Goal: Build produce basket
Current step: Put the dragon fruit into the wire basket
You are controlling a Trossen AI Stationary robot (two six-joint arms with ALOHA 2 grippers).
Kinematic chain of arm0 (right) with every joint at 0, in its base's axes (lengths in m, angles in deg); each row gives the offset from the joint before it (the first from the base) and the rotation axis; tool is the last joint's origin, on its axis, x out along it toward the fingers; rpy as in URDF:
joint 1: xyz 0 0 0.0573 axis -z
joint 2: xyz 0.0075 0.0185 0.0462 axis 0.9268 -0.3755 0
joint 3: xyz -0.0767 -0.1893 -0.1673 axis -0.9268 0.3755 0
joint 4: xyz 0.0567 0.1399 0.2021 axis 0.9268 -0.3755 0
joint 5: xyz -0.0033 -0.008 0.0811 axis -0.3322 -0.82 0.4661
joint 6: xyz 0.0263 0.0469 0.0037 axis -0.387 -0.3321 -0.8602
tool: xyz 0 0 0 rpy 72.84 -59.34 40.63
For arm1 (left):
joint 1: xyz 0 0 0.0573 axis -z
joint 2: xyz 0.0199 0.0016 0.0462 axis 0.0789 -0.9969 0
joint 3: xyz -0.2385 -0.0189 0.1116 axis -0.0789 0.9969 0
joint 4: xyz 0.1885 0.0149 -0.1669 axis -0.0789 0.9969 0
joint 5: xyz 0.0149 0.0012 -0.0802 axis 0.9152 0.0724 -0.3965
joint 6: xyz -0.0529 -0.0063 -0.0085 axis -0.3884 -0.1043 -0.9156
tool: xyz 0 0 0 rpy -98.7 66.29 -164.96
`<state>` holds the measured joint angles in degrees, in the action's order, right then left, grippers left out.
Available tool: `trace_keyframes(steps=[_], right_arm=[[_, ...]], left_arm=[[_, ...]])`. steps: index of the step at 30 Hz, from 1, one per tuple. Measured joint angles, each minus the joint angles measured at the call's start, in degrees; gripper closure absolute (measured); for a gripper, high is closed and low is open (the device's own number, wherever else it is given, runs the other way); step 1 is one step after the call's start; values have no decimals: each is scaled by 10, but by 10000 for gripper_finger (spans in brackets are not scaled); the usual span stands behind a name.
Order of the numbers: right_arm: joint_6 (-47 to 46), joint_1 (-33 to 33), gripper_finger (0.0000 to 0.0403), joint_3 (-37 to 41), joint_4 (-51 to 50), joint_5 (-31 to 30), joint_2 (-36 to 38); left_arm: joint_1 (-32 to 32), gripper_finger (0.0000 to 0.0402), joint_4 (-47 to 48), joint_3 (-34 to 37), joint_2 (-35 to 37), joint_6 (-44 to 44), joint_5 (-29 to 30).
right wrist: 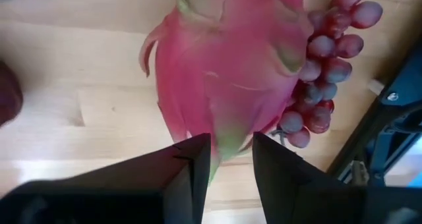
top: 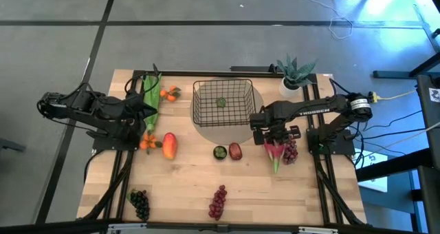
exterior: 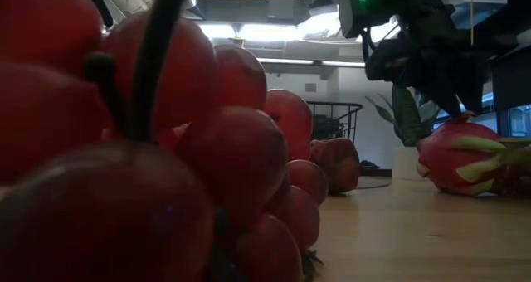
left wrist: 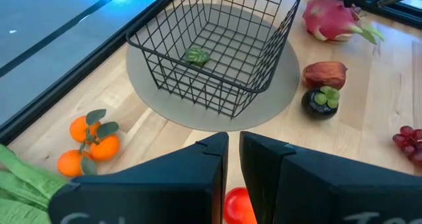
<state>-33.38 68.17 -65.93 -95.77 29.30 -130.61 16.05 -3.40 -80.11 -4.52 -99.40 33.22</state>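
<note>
The black wire basket [top: 221, 103] stands on a round grey mat [top: 251, 124] with one small green piece [left wrist: 196, 55] inside. My right gripper [top: 275, 136] is part open above the pink dragon fruit [right wrist: 227, 66], which lies beside a red grape bunch [right wrist: 323, 59] at the table's right. My left gripper [left wrist: 233, 165] is shut and empty at the table's left, over a red-orange mango [top: 169, 145], next to a green leafy stalk [top: 151, 95] and orange clusters [top: 168, 93] [top: 148, 143]. My right gripper's two fingers are apart above the dragon fruit and pinch nothing yet. The fingers come from above, slanting down. The fruit's body [exterior: 456, 159] appears to lie on the table against the red grapes.
A dark round fruit [top: 219, 152] and a red fruit [top: 236, 151] lie in front of the mat. A dark grape bunch [top: 140, 204] and a second red grape bunch [top: 218, 201] lie near the front edge. A potted spiky plant [top: 294, 74] stands at the far right.
</note>
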Motion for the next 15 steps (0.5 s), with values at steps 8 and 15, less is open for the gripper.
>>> trace_keyframes(steps=[8,15], right_arm=[[15,0,299,0,-7,4,0],[16,0,299,27,11,1,-3]], left_arm=[[0,372,0,0,0,0,0],[0,372,0,0,0,-1,0]])
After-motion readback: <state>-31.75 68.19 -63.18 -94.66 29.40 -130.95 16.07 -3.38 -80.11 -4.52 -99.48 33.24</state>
